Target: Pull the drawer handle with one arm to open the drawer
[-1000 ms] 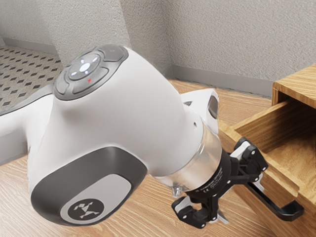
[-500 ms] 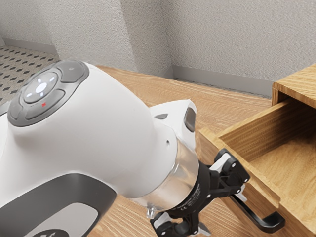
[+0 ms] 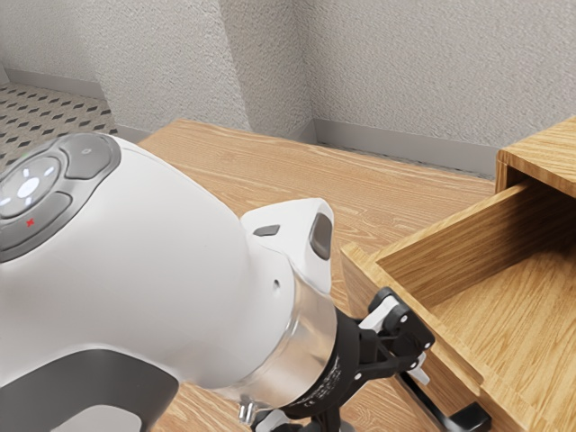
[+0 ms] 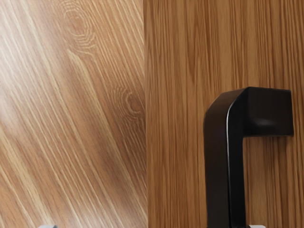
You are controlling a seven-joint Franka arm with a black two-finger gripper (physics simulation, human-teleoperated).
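A light wooden drawer [image 3: 423,256] stands pulled out of its cabinet [image 3: 540,157] at the exterior view's right, and its inside is empty. The black bar handle [image 3: 472,419] sticks out from the drawer front near the lower edge. My gripper [image 3: 416,378] is at the handle's near end, open around it, with part of the handle hidden behind my hand. In the wrist view the handle [image 4: 228,156] rises straight from under my hand and bends toward the drawer front [image 4: 180,95].
My white arm [image 3: 135,297] takes up the exterior view's left and lower part. The wooden surface [image 3: 270,171] runs back to grey walls [image 3: 405,63]. A patterned floor [image 3: 45,112] lies at the far left.
My hand has drawn back toward the exterior view's left and lower edge, its open fingers still around the handle. The drawer has slid further out of the cabinet with it.
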